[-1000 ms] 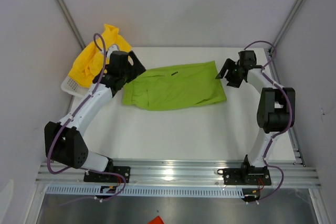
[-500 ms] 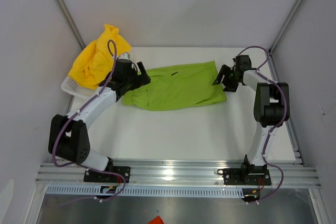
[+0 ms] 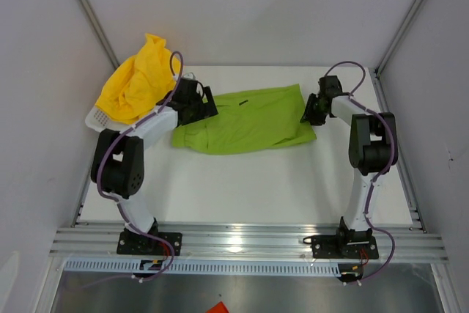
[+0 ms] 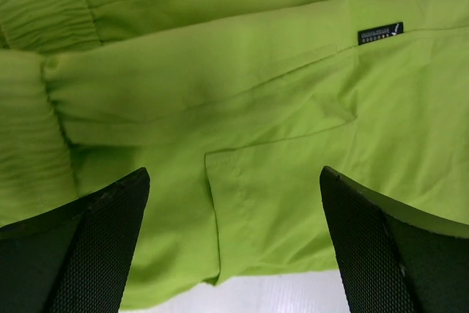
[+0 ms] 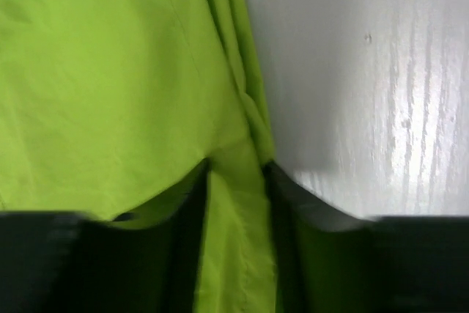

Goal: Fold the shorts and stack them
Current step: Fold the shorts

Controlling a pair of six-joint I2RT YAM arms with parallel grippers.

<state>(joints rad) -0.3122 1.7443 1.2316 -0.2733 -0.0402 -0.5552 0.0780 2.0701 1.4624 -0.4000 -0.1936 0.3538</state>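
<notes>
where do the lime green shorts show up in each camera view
top external: lime green shorts lie spread at the far middle of the white table.
left wrist: they fill nearly the frame.
right wrist: they cover the left half.
shared landmark: the white table, a bottom strip in left wrist, right half in right wrist.

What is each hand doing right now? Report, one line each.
Left hand: open wide, holding nothing, just over the green shorts.
Right hand: closing on the edge of the green shorts.
</notes>
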